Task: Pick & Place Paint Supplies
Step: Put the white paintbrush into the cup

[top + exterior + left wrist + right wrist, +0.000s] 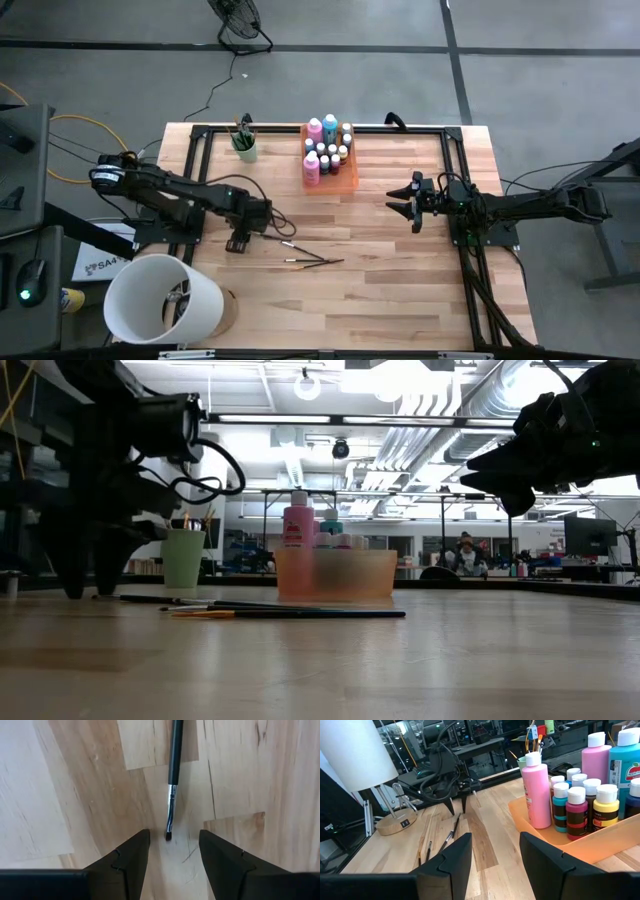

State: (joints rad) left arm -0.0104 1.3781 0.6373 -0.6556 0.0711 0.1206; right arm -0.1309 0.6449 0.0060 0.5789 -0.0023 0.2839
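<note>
Paint supplies were seen in three places on the pale wooden plank table [400,290]: tall pink and teal plastic bottles [314,131] and small dark pale-capped bottles [335,156] stood packed in a translucent orange plastic tray [345,183] near the far edge, some brushes stood in a mint-green cup [245,150] just beside it, and a few thin dark-handled brushes [312,261] lay loose nearer the front. The left gripper [239,243] was held low over one loose brush [173,765], its two dark fingers [131,857] parted and straddling the bristle tip, nothing gripped. The right gripper [408,199] hung above the table to the tray's right, its fingers [451,860] likewise apart and empty. The brushes were judged light, stiff and thin, lying flat and therefore hard to pinch; the dark handle or metal ferrule seemed the sound place to grip, the bristles being soft and easily splayed. The bottles were judged rigid and smooth, best taken around the body. Only the left wrist view revealed the brush tip centred between the fingers; the high view alone gave the whole layout, and the low view showed the left fingertips near the tabletop.
</note>
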